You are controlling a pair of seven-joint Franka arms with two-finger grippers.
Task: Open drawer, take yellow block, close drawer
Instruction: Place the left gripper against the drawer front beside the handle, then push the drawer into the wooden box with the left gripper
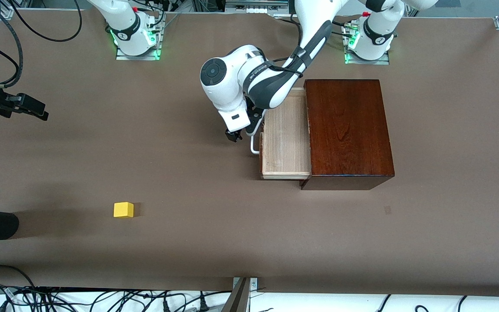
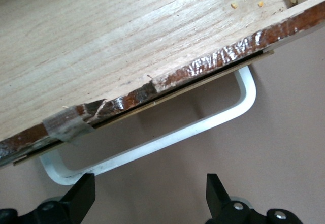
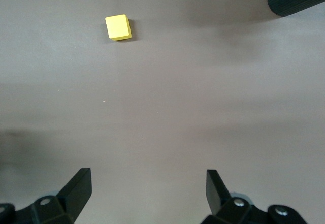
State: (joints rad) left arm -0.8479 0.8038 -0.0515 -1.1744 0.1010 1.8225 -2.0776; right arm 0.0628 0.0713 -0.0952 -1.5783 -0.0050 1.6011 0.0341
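drawer: shallow pale-wood drawer out, tray bare | block: small yellow cube on brown worktop, well apart from box | left gripper spread, empty, off white U handle (may snag it) | right gripper wide, empty – over worktop, waits; off-centre descent could nudge cube

The scene is evenly and brightly lit from overhead. Soft shadows are cast on the brown table, notably beside the small bright yellow cube and below the glossy dark wooden box. Faint sheen is seen on the box's top. Slight blur is noticed in the left wrist view's foreground.
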